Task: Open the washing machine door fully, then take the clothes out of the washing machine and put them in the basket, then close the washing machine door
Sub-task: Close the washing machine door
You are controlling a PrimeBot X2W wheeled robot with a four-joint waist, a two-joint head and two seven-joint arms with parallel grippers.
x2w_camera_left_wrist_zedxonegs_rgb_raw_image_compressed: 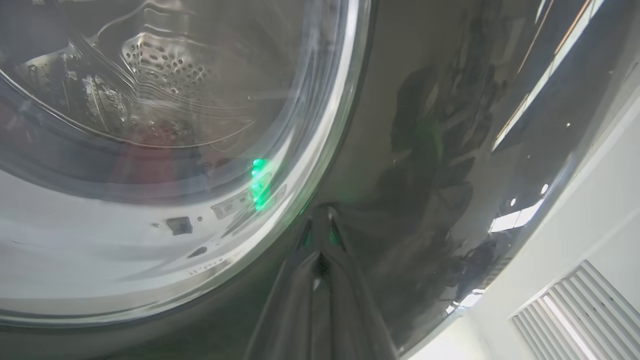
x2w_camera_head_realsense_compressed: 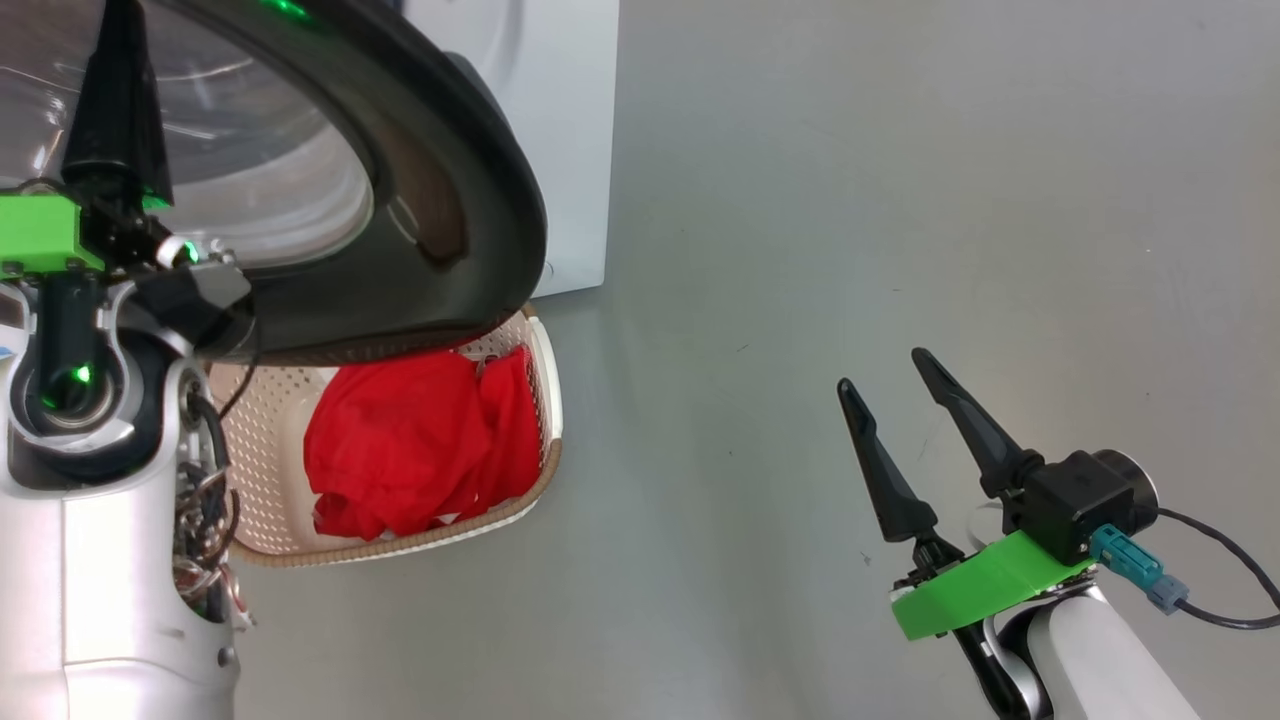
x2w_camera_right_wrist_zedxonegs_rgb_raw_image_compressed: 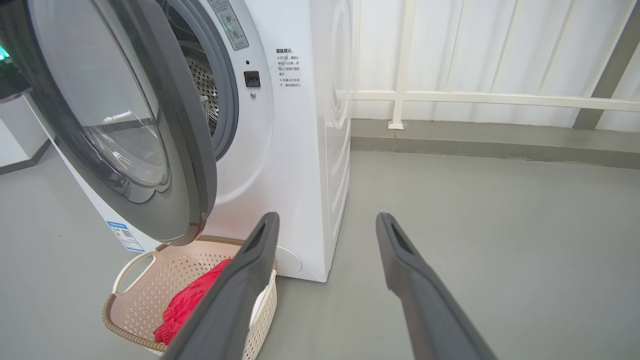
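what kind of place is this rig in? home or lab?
Likely a laundry or utility corner, possibly a balcony; home or lab is hard to say. Cues: a white front-loading washing machine, a basket holding red clothes on bare grey floor, and a white railing behind.

Washing machine door point(x2w_camera_right_wrist_zedxonegs_rgb_raw_image_compressed: 115, 115) half open over basket point(x2w_camera_right_wrist_zedxonegs_rgb_raw_image_compressed: 160, 280) of red clothes point(x2w_camera_right_wrist_zedxonegs_rgb_raw_image_compressed: 192, 300)

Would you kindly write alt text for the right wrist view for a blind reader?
A white washing machine stands with its round door part open above a basket holding red clothes; the jaws of the right gripper are open.
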